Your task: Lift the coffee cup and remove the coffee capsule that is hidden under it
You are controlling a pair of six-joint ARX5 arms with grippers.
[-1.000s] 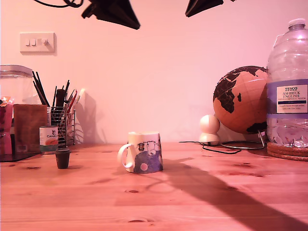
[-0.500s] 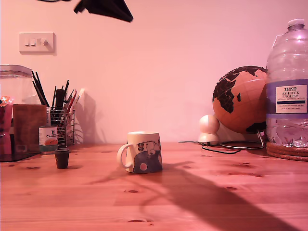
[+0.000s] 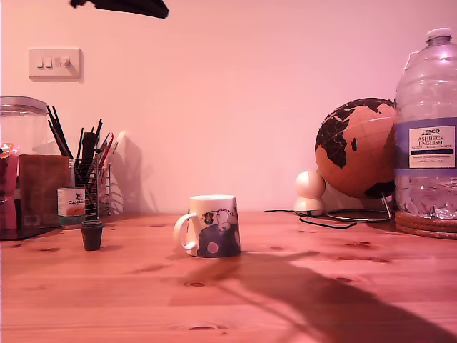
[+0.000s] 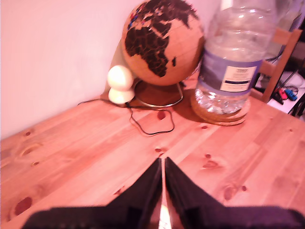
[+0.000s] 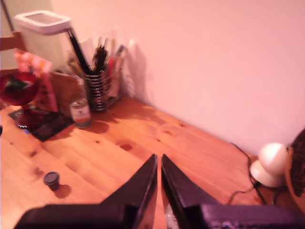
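Our first gripper (image 4: 162, 191) has its jaws pressed together with only a thin slit between them and nothing held; it hangs well above the table (image 4: 71, 157), facing the globe (image 4: 162, 40) and the large water bottle (image 4: 236, 57) near the wall; our second gripper (image 5: 158, 186) is likewise closed and empty, high over bare wood, looking toward the pen holder (image 5: 97, 88) and the small tin can (image 5: 80, 112). In the exterior view only a dark piece of an arm (image 3: 125, 6) shows at the top edge, toward that view's left; we cannot tell which arm it is. The coffee cup (image 3: 208, 226) stands upright mid-table, handle toward the exterior view's left, with open wood all round it; the coffee capsule (image 3: 91, 234) stands uncovered, well apart from the cup toward that view's left, just in front of the tin can; the table's front stretch lies open.
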